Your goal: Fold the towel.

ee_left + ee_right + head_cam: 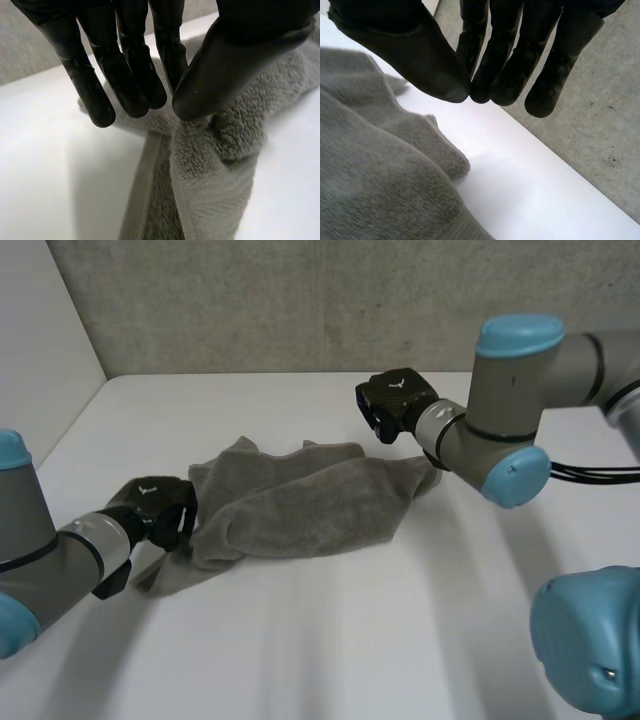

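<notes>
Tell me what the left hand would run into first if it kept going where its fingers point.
Probably the towel: the left hand points straight fingers at its bunched end, though the outermost finger may meet the white table instead. Depth is unclear.

I see a white tabletop (pixel 330 640) running out to a rough grey concrete wall (pixel 280 300) at twelve o'clock. At ten o'clock a plain white side wall (pixel 40 320) meets it in a corner. Soft light leaves faint, blurred shadows.
</notes>
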{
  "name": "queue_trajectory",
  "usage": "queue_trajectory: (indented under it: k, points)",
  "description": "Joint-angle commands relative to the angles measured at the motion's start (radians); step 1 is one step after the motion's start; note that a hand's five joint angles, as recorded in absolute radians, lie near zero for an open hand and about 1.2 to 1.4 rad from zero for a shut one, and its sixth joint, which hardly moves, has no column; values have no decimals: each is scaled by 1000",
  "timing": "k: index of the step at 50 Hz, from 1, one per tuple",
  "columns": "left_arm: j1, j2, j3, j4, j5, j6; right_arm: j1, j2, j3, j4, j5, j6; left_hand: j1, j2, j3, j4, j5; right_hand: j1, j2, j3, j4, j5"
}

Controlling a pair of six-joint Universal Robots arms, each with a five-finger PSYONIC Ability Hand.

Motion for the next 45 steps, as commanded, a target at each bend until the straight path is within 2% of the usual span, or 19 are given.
queue_trajectory:
  k: [1,4,5,6,7,8,9,10,11,12,16,18,27,35,41,42,43,44,45]
  points:
    - [4,49,4,10,8,-35,-3,-123,121,103,-27,29,114,77,81,66,80,62,70,69,59,54]
    - [2,53,-15,11,13,-43,-2,-169,220,109,-32,-6,114,77,81,66,80,20,27,26,16,12]
    - [-2,55,-28,11,13,-43,3,-188,271,108,-22,-38,106,68,72,57,71,-516,-508,-509,-519,-524]
    - [-2,55,-28,11,13,-43,3,-188,272,108,-22,-38,106,68,72,57,71,-521,-514,-515,-524,-529]
    - [-4,56,-45,11,15,-41,10,-203,322,103,-10,-79,71,33,37,22,36,-1030,-1022,-1023,-1033,-1038]
    - [-4,56,-45,11,15,-41,15,-217,369,100,-7,-122,70,33,37,22,35,-1160,-1152,-1153,-1163,-1168]
    - [-7,58,-61,17,13,-38,15,-217,370,100,-7,-123,-101,-139,-135,-150,-136,-1160,-1152,-1153,-1163,-1168]
    - [-7,58,-70,25,13,-37,17,-221,402,95,1,-158,-507,-545,-540,-555,-542,-1160,-1152,-1153,-1163,-1168]
    - [-7,58,-70,25,13,-37,17,-225,426,88,10,-184,-511,-549,-545,-559,-546,-1160,-1152,-1153,-1163,-1168]
    - [-2,56,-73,30,11,-35,17,-225,426,88,10,-184,-694,-732,-728,-742,-729,-1160,-1152,-1153,-1163,-1168]
    - [-2,46,-71,36,4,-35,24,-228,465,49,31,-193,-737,-775,-771,-785,-772,-1160,-1152,-1153,-1163,-1168]
    - [5,37,-71,49,2,-32,27,-229,469,34,37,-189,-848,-886,-882,-897,-883,-1160,-1152,-1153,-1163,-1168]
    - [18,-14,-65,106,-45,-34,29,-223,473,-53,54,-155,-855,-892,-888,-903,-889,-1160,-1152,-1153,-1163,-1168]
    - [18,-34,-70,106,-81,-31,30,-111,387,-75,62,-149,-843,-881,-876,-891,-878,-1123,-1115,-1117,-1126,-1131]
    - [16,-40,-71,97,-79,-31,37,-11,295,-38,68,-110,-790,-828,-823,-838,-825,-771,-763,-764,-774,-779]
    - [16,-40,-73,97,-81,-31,37,-1,284,-28,70,-107,-743,-781,-777,-792,-778,-625,-618,-619,-629,-633]
    - [16,-40,-71,97,-79,-31,37,-1,284,-27,70,-107,-679,-717,-713,-727,-714,-624,-616,-617,-627,-632]
    - [16,-40,-71,97,-79,-31,37,2,281,-18,70,-106,-678,-716,-712,-727,-713,-409,-401,-402,-412,-417]
    - [15,-39,-71,97,-78,-31,37,-2,281,-8,68,-103,-556,-594,-590,-605,-591,-130,-123,-124,-134,-138]
